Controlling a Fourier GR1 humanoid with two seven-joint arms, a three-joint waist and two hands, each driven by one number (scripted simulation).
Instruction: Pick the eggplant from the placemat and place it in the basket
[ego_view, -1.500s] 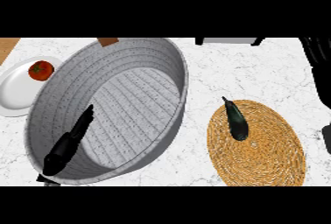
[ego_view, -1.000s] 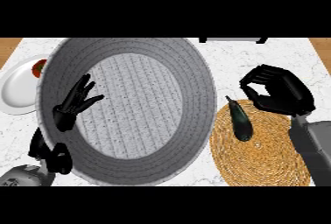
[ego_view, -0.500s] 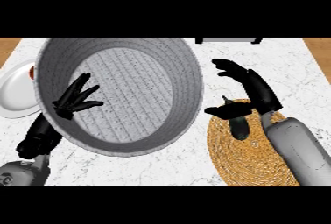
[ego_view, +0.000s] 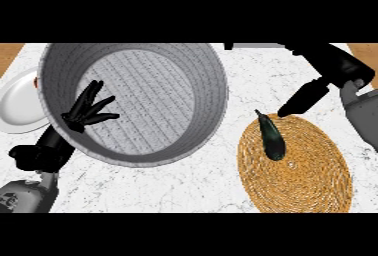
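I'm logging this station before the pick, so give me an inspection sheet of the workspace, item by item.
Surface: white marbled counter.
Job's things: dark eggplant lying on the woven placemat, not held; grey basket to its left.
Clutter: white plate at the left edge, half hidden by the basket.
Hands: left hand open over the basket; right hand extended beside the eggplant's stem end, apart from it.
Cables: nothing seen.
Surroundings: wood strips at the top corners.

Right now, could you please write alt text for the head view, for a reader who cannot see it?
A dark eggplant lies on a round woven placemat at right, with the right hand just above it, not touching. A large grey basket stands at left, the open left hand in front of it, and a white plate beside it.
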